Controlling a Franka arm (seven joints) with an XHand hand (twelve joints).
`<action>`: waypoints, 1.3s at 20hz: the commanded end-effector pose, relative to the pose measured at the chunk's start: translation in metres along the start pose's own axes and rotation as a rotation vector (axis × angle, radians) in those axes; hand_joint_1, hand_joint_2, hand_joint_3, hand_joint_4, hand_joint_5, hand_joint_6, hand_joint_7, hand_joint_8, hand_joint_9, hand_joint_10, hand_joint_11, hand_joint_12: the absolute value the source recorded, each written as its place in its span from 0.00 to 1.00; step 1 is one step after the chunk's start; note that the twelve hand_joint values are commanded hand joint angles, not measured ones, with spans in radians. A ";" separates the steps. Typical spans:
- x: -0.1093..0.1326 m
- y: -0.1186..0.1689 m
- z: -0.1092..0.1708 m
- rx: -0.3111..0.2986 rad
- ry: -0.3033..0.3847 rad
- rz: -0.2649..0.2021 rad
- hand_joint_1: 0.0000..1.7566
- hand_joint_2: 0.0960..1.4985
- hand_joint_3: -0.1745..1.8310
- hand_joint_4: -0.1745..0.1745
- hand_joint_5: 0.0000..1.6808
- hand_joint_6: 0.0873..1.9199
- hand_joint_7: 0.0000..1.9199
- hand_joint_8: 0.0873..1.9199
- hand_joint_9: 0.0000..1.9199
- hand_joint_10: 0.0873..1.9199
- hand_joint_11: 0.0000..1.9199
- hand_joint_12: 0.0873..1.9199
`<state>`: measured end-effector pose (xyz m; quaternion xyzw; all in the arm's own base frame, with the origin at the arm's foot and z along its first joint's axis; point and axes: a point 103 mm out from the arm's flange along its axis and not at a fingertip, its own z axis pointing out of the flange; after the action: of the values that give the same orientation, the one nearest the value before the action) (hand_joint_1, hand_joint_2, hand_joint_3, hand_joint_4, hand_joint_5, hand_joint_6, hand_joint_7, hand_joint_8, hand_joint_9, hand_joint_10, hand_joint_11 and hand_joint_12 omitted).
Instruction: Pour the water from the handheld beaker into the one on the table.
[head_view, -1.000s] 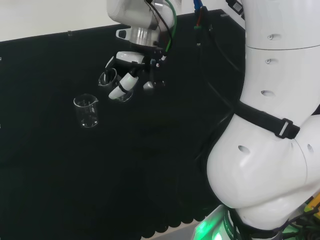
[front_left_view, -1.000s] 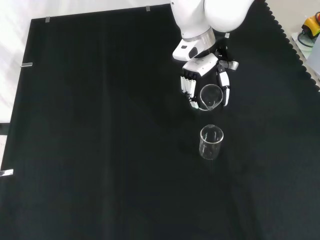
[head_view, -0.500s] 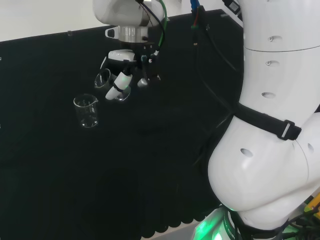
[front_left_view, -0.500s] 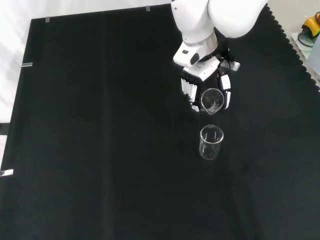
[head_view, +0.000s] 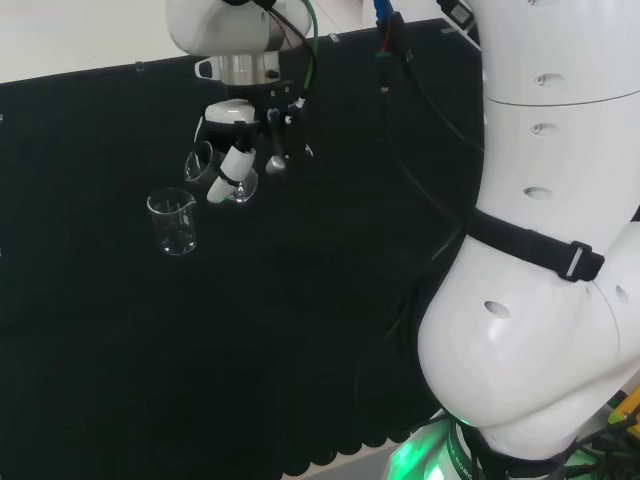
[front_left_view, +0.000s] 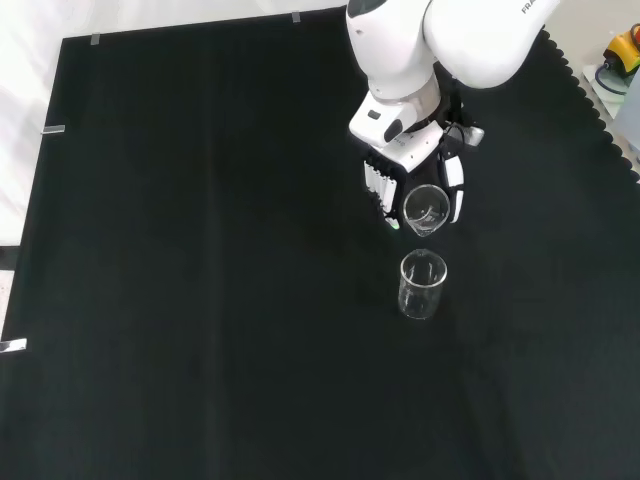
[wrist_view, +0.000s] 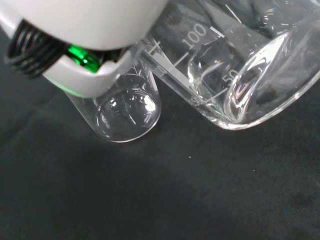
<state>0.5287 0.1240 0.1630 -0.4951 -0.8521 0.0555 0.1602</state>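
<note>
In the front view the hand (front_left_view: 420, 185) comes down from the top of the picture under the arm's white links (front_left_view: 430, 45), its fingers (front_left_view: 378, 185) and thumb curled round a clear glass beaker (front_left_view: 426, 208), which it holds tilted with the mouth turned toward the camera; just below it in that view, apart from it and upright on the black cloth of the counter (front_left_view: 200, 300), stands a second clear beaker (front_left_view: 422, 284); in the head view the hand (head_view: 232, 160) hangs with the held beaker (head_view: 203, 160) tipped to the left, just right of and slightly above the standing beaker (head_view: 174, 222), whose spout shows at its rim; in the wrist view the held beaker (wrist_view: 240, 65) lies close and large with its printed scale marks visible, and some water (wrist_view: 215, 85) is pooled against its lower wall near the base, while the standing beaker (wrist_view: 127, 112) is seen from above beside it, partly covered by a blurred white part of the hand (wrist_view: 85, 30) with black cables and a green light; whether the standing beaker holds any water I cannot tell; around them the cloth lies bare, with small clips (front_left_view: 55, 129) along its far edges in the front view, and the arm's big white links (head_view: 540, 250) stand at the right of the head view, well apart from both beakers.
</note>
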 end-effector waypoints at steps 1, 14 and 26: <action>0.006 0.002 -0.003 0.037 -0.062 0.015 0.67 0.42 0.38 0.39 0.76 0.29 0.84 0.00 0.83 0.00 0.63 0.40; 0.014 0.005 -0.003 0.088 -0.155 0.012 0.67 0.41 0.40 0.39 0.76 0.29 0.85 0.00 0.83 0.00 0.64 0.39; 0.026 0.012 -0.004 0.131 -0.226 0.018 0.67 0.41 0.40 0.38 0.76 0.30 0.85 0.00 0.83 0.00 0.64 0.39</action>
<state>0.5281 0.1491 0.1696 -0.4824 -0.8561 0.1572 0.0987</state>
